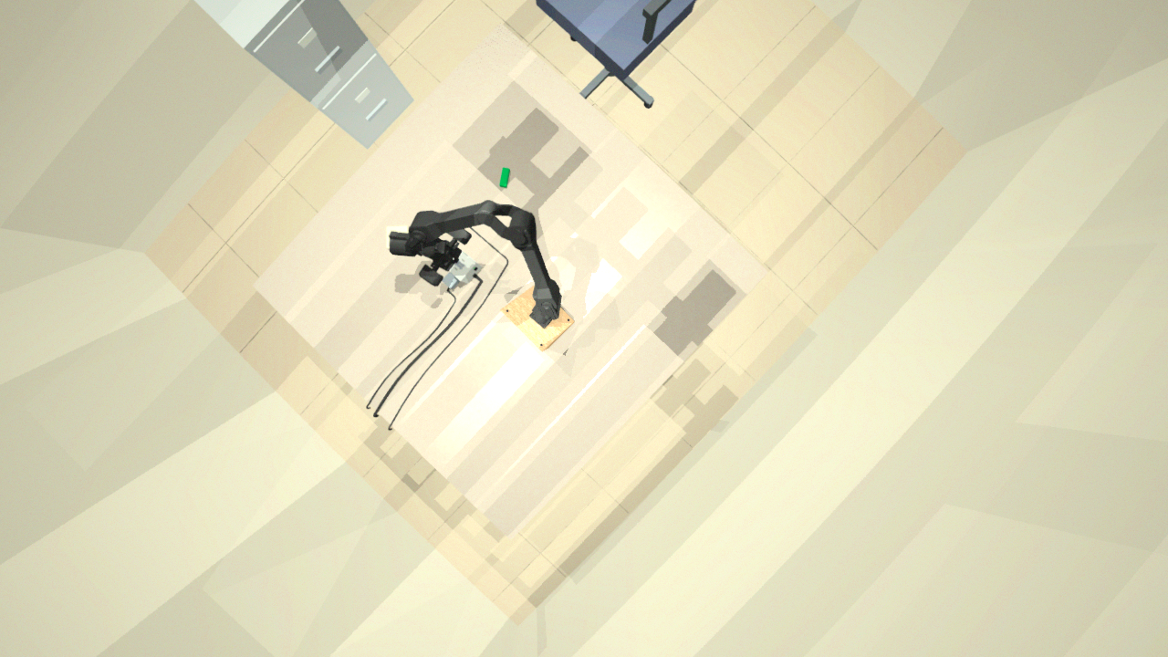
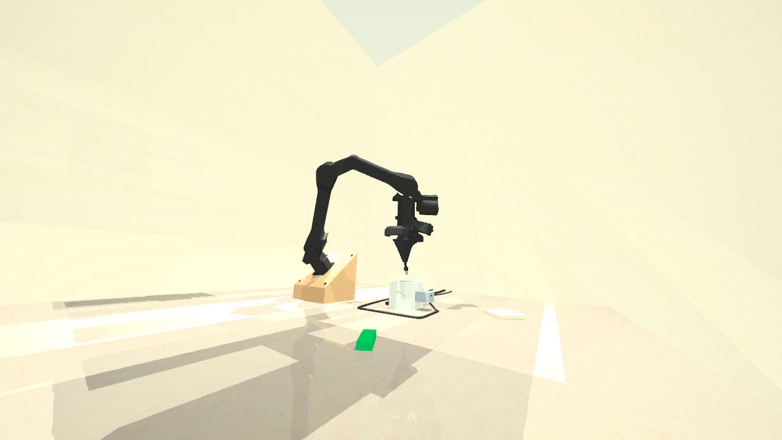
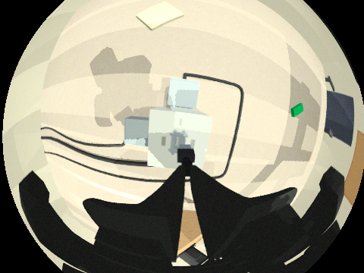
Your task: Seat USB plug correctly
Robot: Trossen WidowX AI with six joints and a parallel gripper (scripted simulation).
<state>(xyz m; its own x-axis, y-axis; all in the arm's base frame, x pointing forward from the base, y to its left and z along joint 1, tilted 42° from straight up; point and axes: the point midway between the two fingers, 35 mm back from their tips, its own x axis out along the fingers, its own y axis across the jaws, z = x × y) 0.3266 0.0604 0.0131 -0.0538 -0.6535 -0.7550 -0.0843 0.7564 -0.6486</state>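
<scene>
USB plug (image 2: 405,268) (image 3: 186,155): above the power cube, out of its top socket
Gripper (image 2: 405,263) (image 3: 186,170): pinching the plug, pointing down
Power cube (image 2: 404,295) (image 3: 180,130): on the table (image 1: 505,457) (image 2: 590,355) (image 3: 220,53), two pale adapters at its sides
Green block (image 1: 505,177) (image 2: 365,340) (image 3: 297,110): apart from the cube

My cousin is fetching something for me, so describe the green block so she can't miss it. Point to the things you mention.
Find the black arm (image 1: 487,213) (image 2: 320,210) on its wooden base. Out on the table, apart from the white cube (image 2: 401,296) (image 3: 180,129) with cables, lies a small block (image 1: 505,177) (image 2: 365,340) (image 3: 297,110). It alone is bright green.
</scene>
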